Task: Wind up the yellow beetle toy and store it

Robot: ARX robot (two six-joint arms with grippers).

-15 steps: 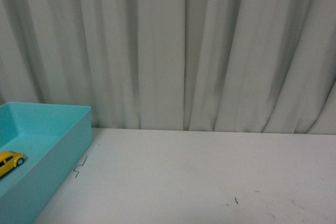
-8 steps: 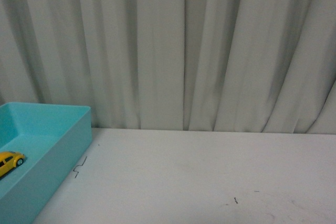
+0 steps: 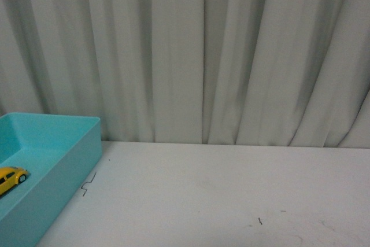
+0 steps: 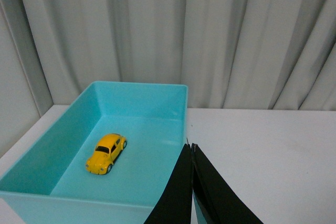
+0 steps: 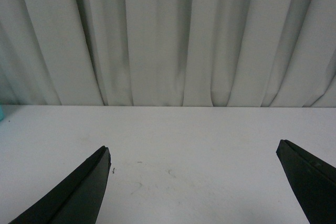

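The yellow beetle toy (image 3: 10,179) lies on the floor of a turquoise bin (image 3: 69,160) at the table's left edge in the front view. In the left wrist view the toy (image 4: 106,152) sits upright on its wheels in the bin (image 4: 142,90). My left gripper (image 4: 190,147) is shut and empty, above the bin's near right corner, apart from the toy. My right gripper (image 5: 193,151) is open and empty over bare white table. Neither gripper shows in the front view.
A white table (image 3: 231,189) with faint scuff marks runs to a grey-white curtain (image 3: 202,50) at the back. A small black mark (image 3: 88,184) lies on the table beside the bin.
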